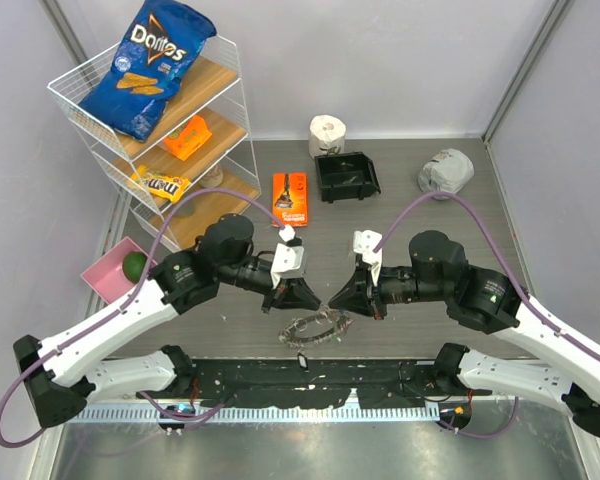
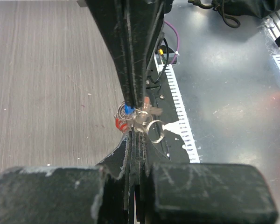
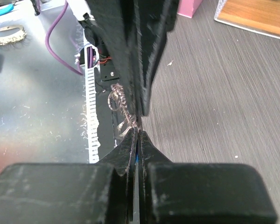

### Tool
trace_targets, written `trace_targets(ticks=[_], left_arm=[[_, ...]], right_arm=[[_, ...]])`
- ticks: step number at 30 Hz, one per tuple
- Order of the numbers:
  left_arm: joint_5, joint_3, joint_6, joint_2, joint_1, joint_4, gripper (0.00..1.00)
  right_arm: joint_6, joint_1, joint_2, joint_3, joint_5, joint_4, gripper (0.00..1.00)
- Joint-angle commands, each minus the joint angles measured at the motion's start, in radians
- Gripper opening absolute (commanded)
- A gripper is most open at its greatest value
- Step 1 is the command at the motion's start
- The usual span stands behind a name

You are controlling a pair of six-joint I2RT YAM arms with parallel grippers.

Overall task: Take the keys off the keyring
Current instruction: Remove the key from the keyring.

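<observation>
The keyring [image 1: 315, 328], a frilly silver loop, hangs well above the table, near its front edge, just under the two grippers. My left gripper [image 1: 316, 301] and right gripper [image 1: 331, 301] meet tip to tip above it, both shut. In the left wrist view the left gripper [image 2: 134, 135] pinches the bunch where the keys [image 2: 136, 116] gather: a blue head, a red head and small silver rings. The right gripper [image 3: 137, 130] is shut with a sliver of blue between its fingers. The keyring's chain [image 3: 119, 103] trails from its tips. Which exact piece each one pinches is partly hidden.
A wire rack [image 1: 70, 95] at the back left holds a Doritos bag [image 1: 150, 60] and snacks. A pink box [image 1: 108, 275] with a green fruit stands by the left arm. An orange packet [image 1: 290, 197], black bin [image 1: 347, 177], paper roll [image 1: 327, 135] and grey lump [image 1: 445, 170] lie behind.
</observation>
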Motion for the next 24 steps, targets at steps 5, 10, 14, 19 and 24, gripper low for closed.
trace_targets(ticks=[5, 10, 14, 19, 24], left_arm=[[-0.042, -0.037, -0.049, -0.104, 0.005, 0.101, 0.0], [-0.066, -0.049, -0.056, -0.084, 0.005, 0.108, 0.01], [-0.04, -0.059, -0.052, -0.044, 0.005, 0.15, 0.39], [0.019, -0.016, 0.028, 0.019, 0.008, 0.153, 0.52], [0.171, 0.082, 0.085, 0.117, 0.02, 0.058, 0.57]], right_arm=[[0.128, 0.0, 0.009, 0.007, 0.069, 0.016, 0.05], [0.104, 0.0, 0.0, 0.001, 0.028, 0.049, 0.05], [0.047, 0.0, 0.004, 0.028, -0.035, 0.045, 0.05], [-0.015, 0.0, 0.021, 0.083, -0.09, 0.013, 0.05], [-0.03, -0.002, 0.035, 0.106, -0.11, -0.004, 0.05]])
